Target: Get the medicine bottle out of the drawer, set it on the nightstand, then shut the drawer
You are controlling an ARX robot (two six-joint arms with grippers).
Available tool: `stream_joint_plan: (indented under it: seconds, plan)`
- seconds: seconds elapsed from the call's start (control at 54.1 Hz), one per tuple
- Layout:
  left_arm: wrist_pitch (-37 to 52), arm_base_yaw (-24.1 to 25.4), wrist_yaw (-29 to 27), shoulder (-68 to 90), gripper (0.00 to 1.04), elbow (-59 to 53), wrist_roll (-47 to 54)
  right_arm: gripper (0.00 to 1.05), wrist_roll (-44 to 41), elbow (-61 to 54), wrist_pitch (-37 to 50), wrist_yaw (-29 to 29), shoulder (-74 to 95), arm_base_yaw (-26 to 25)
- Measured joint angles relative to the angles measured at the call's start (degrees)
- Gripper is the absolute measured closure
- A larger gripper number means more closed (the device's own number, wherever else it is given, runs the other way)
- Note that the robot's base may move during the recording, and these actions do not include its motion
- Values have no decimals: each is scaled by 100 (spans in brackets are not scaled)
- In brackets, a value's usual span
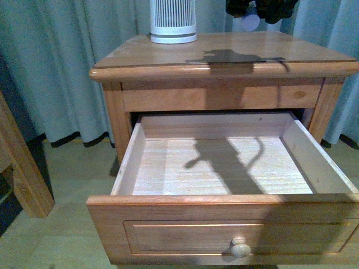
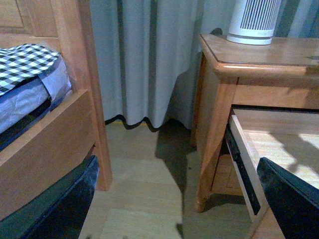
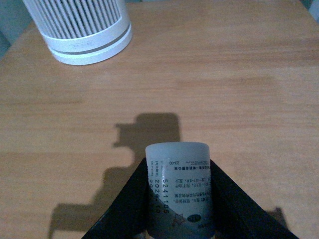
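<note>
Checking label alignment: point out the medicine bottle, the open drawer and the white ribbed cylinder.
medicine bottle (image 3: 179, 186): right wrist view, on its printed label.
drawer (image 1: 185, 236): front view, on the recessed front panel.
white ribbed cylinder (image 1: 173, 17): front view, on its slatted side.

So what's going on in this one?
The right gripper holds the medicine bottle in its jaws over the nightstand top, apparently not yet set down. The drawer is pulled out and looks empty. The left gripper hangs open off to the side, near the bed frame.
</note>
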Motion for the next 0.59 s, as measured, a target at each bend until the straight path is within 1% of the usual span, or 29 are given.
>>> stream_joint_plan:
  seconds: [0.092,0.185,0.203,0.277,0.37,0.462,0.481,0.592]
  plan:
    - [0,0,0,0,7,2,0,76,-37,601,-164,116,424,-7]
    - [0,0,0,0,7,0,0,76,-129,1038,-157,205,739,4]
    - [0,0,0,0,7,0,2,74,-212,1119,-129,249,804,9]
    - [0,0,0,0,7,0,0,61,-321,1355,-13,428,992,15]
    - [0,0,0,0,7,0,0,47,-422,1412,199,566,1069,15]
    - [0,0,0,0,7,0,0,32,-461,1270,494,538,1016,13]
    - [0,0,0,0,7,2,0,31,-468,1235,533,531,999,13]
    - [0,0,0,0,7,2,2,12,-470,564,1067,310,544,55]
